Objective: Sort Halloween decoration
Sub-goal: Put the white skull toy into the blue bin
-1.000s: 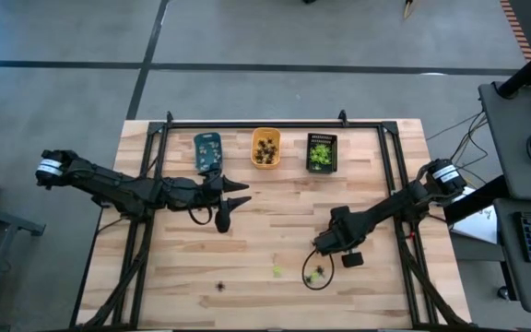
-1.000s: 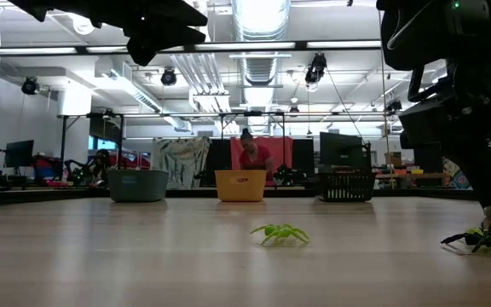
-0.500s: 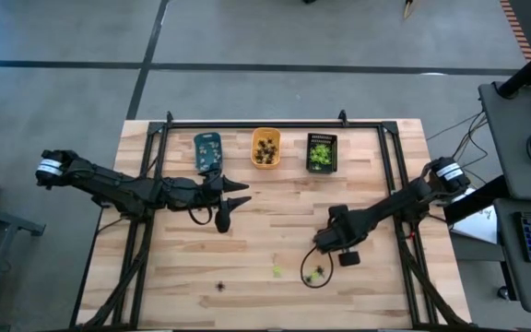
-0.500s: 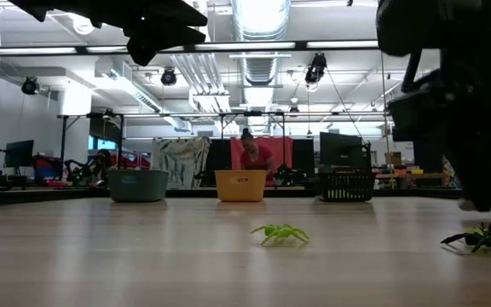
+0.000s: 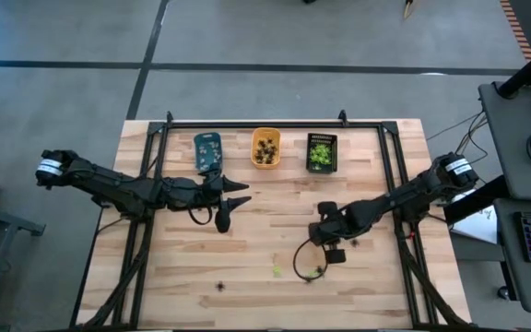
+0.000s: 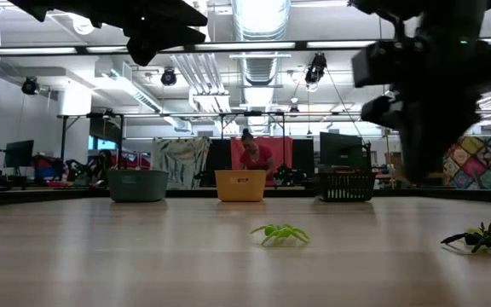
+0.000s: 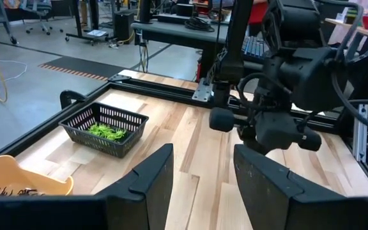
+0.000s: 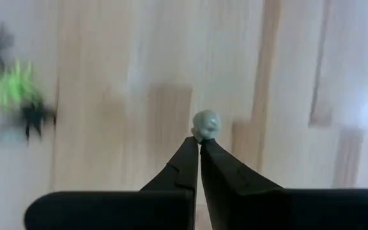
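Between the tips of the right jaws [image 8: 199,142], which are shut, sits a small pale whitish figure [image 8: 206,123], pinched at its edge. A second ago those jaws were down at the cluster of spiders near the front of the desk; now they have closed, lifted and swung inward, so the right arm hangs above the desk's middle in the high view [image 5: 324,232]. That reads as a pick done, with the carry to a tray the step in hand.

On the boards behind it lie a yellow-green spider with black ones beside it [image 8: 19,96]. From table height a yellow-green spider [image 6: 280,233] rests alone, a dark one with green [image 6: 487,237] off to its side. Another black spider [image 5: 219,286] lies near the front edge, well apart.

The left jaws [image 5: 228,208] stand open and empty, unchanged, waiting just in front of the blue tray [image 5: 208,150]. Beside that tray along the far edge are the orange tray [image 5: 265,148] and the black basket [image 5: 321,152], the last holding green figures.

The desk [image 5: 265,295] is pale wooden planks in a black frame. Beyond it is a workshop with bright ceiling lights, and a person in red [image 6: 250,157] far back.
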Controlling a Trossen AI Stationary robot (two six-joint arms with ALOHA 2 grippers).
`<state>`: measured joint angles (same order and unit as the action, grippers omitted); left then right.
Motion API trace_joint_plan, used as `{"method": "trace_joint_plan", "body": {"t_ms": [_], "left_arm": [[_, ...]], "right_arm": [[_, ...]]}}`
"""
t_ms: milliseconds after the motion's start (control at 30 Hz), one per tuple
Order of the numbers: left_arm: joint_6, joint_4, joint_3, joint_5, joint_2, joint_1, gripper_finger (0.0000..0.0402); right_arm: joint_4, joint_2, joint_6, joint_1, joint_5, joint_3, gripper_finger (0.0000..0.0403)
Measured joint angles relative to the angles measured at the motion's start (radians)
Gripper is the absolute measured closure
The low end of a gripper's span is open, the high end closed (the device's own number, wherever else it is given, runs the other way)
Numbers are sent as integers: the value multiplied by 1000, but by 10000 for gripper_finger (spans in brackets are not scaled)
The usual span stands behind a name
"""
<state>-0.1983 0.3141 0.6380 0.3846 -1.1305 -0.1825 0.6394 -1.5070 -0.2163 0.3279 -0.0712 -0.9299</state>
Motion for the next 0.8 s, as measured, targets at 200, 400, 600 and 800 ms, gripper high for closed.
{"method": "trace_joint_plan", "body": {"t_ms": [200, 400, 600, 800], "left_arm": [[-1, 8, -1, 0, 0, 0, 254], [-13, 8, -25, -1, 0, -2, 254], [-15, 9, -77, -1, 0, -20, 254], [9, 28, -222, -1, -15, -35, 254]], "right_arm": [[-198, 0, 56, -46, -11, 17, 394], [-427, -1, 118, -87, -31, 70, 394], [-714, -2, 157, -150, -89, 128, 394], [-942, -2, 228, -239, -90, 129, 394]]}}
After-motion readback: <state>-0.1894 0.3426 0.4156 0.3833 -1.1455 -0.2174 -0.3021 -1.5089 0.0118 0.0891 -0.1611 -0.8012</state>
